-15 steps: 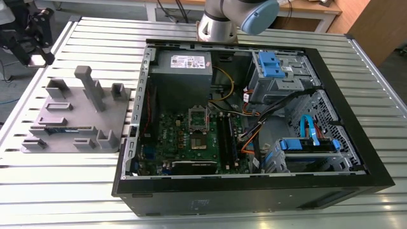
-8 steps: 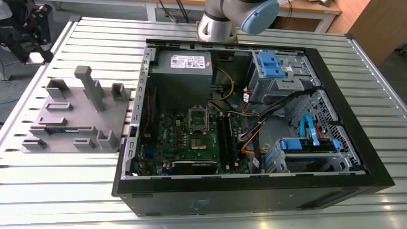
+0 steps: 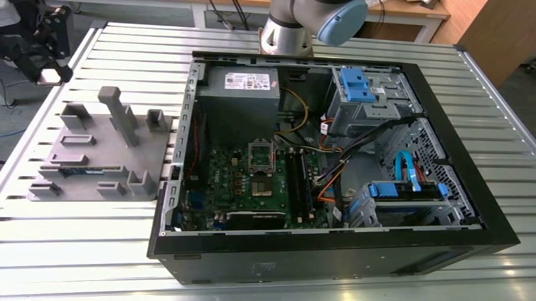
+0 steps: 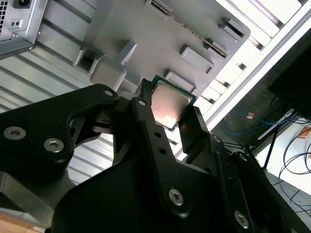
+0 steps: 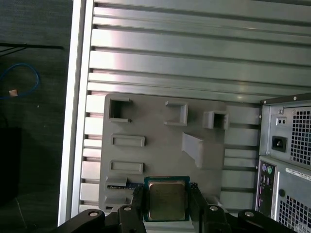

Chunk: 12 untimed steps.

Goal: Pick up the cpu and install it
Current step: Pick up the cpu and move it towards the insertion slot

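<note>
second wrist view showed one small flat square cpu [image 4: 169, 103], silvery-grey metal top with a green rim, clamped between two black fingers [image 4: 146, 116] of one gripper [image 4: 168, 109], held clear of one matte grey plastic holder tray [image 4: 146, 29] with raised blocks, on one ribbed metal table [image 4: 29, 82].

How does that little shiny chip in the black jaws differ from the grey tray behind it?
Size: the cpu is a small square; the holder tray is far larger. Surface: the cpu has a shiny metal top; the holder tray is matte plastic with raised blocks. State: the cpu is clamped between the jaws of the gripper, clear of the holder tray, which lies on the slatted table. Both are greyish.
</note>
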Each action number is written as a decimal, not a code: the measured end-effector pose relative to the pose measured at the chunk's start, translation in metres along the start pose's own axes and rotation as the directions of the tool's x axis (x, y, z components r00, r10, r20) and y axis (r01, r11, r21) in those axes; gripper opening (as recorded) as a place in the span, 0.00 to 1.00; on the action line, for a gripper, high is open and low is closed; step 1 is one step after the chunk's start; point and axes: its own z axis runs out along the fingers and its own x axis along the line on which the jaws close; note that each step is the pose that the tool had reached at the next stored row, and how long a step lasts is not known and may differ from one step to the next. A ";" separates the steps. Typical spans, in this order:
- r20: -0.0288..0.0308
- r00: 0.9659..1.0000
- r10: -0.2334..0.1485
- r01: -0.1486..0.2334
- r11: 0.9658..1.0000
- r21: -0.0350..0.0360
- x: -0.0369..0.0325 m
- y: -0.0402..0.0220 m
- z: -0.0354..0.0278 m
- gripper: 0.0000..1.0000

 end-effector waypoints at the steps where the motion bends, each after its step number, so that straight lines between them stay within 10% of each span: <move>1: 0.000 1.000 0.000 0.000 1.000 0.000 -0.0013 -0.0001 0.0001 0.47; 12: 0.000 1.000 0.000 0.000 1.000 0.000 -0.0200 -0.0011 0.0007 0.47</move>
